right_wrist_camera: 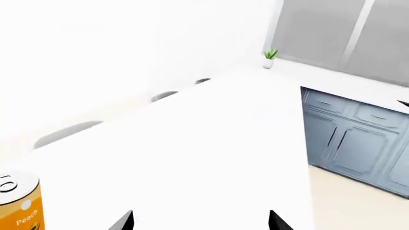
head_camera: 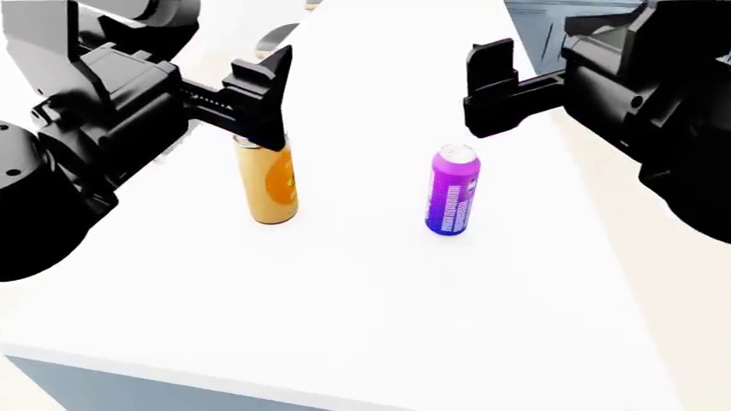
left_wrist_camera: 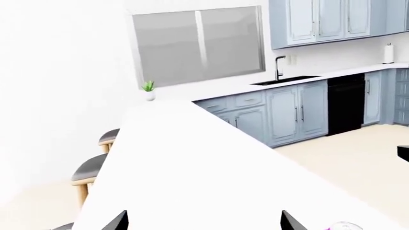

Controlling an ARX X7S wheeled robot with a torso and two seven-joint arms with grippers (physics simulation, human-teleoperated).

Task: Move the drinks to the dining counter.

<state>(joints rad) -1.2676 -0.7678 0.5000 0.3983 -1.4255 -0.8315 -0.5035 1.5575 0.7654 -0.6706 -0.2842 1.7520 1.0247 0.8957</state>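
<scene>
Both drinks, the yellow can (head_camera: pixel 270 184) and purple can (head_camera: pixel 453 190), stand upright and apart on your white tabletop (head_camera: pixel 377 291), with left gripper (head_camera: pixel 265 101) and right gripper (head_camera: pixel 494 86) spread wide, holding nothing, so little seems left.

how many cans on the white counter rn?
2. The yellow can stands upright on the counter, just under the left gripper. The purple can stands upright beside it, below the right gripper. None looks hidden.

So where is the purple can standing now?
In the head view, the purple can stands upright on the white counter, right of the yellow can, below the right gripper.
</scene>
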